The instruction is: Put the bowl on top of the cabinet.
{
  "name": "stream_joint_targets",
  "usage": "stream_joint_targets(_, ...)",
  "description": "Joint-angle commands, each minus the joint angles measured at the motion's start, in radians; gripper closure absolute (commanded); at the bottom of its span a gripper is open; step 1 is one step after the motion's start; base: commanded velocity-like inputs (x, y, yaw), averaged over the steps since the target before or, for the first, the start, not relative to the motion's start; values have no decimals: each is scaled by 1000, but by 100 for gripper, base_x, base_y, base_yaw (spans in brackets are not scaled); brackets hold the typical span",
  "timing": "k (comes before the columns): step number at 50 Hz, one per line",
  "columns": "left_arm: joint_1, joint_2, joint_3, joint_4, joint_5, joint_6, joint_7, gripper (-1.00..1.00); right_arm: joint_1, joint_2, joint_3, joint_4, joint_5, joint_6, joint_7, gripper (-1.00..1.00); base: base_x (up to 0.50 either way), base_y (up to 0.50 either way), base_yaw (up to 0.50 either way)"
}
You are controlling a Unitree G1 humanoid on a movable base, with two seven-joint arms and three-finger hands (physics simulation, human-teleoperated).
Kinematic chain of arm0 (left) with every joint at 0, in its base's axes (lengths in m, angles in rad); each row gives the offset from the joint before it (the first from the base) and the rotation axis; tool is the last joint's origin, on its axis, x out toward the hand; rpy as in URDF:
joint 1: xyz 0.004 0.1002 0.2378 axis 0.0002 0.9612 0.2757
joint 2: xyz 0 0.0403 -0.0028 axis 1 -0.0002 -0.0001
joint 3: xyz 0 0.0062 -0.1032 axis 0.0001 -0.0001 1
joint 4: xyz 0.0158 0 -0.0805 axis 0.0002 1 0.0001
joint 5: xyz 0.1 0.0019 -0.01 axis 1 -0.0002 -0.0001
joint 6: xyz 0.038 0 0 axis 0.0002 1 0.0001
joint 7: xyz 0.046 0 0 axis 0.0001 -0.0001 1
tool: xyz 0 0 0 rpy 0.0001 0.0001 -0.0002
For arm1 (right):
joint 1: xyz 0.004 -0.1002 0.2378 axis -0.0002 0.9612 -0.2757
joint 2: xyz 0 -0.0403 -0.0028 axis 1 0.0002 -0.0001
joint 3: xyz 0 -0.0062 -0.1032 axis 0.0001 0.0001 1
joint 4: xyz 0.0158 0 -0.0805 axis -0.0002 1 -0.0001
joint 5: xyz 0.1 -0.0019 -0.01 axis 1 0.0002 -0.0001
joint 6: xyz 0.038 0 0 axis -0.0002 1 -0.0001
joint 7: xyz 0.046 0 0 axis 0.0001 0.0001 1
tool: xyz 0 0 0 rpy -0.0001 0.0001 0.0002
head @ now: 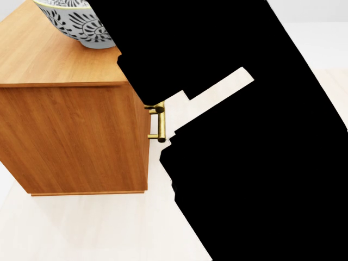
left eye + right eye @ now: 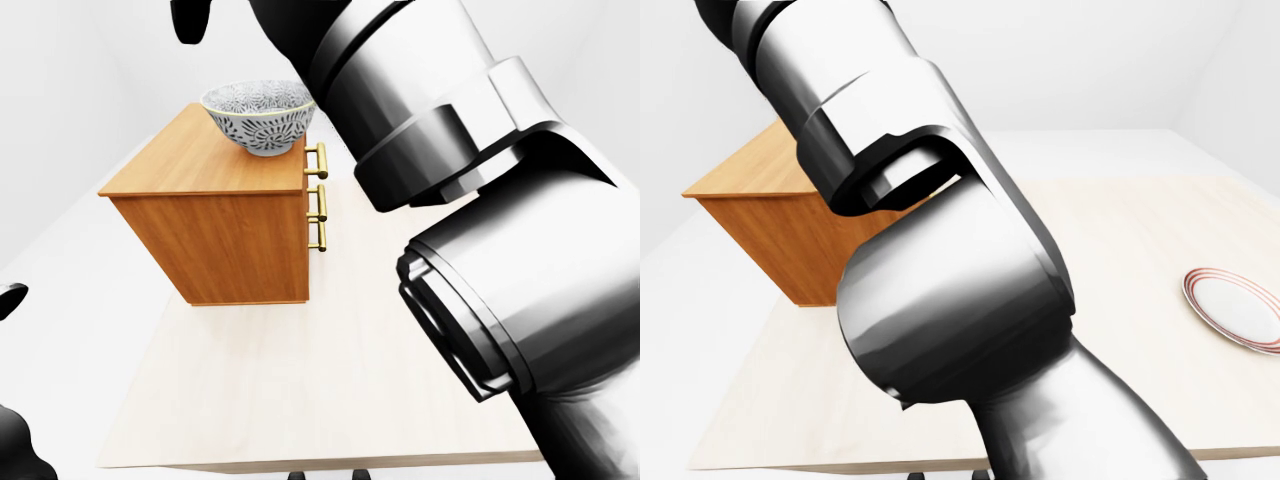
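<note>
A blue-and-white patterned bowl stands upright on the top of the wooden cabinet, near its right edge above the brass handles. The head view shows the bowl at its top left, cut by the frame. My right arm sweeps up from the lower right, and in the left-eye view the right hand shows only a dark finger at the top edge. It hangs above and left of the bowl, clear of it, holding nothing. My left hand shows as dark slivers at the lower left edge.
The cabinet stands on a pale tabletop. A white plate with a red rim lies at the far right of the table. A flat black shape covering the right of the head view is my own arm.
</note>
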Motion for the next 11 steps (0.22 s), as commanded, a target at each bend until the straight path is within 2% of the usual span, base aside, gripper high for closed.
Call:
stream_joint_targets(1,-1,0,1,0,1,0,0,-100,0,-34,-23,-77,102,0,-113,-100,0,0,0)
stream_joint_targets(5,-1,1,3,-3,-1,0,2,-100,0,-45,-36,-116,157,0,-188,-100,0,0,0)
stream_joint_targets(11,-2,1,0,-7,0,0,5,-100,0,-68,-33,-144,214,0,-229,-100,0,0,0)
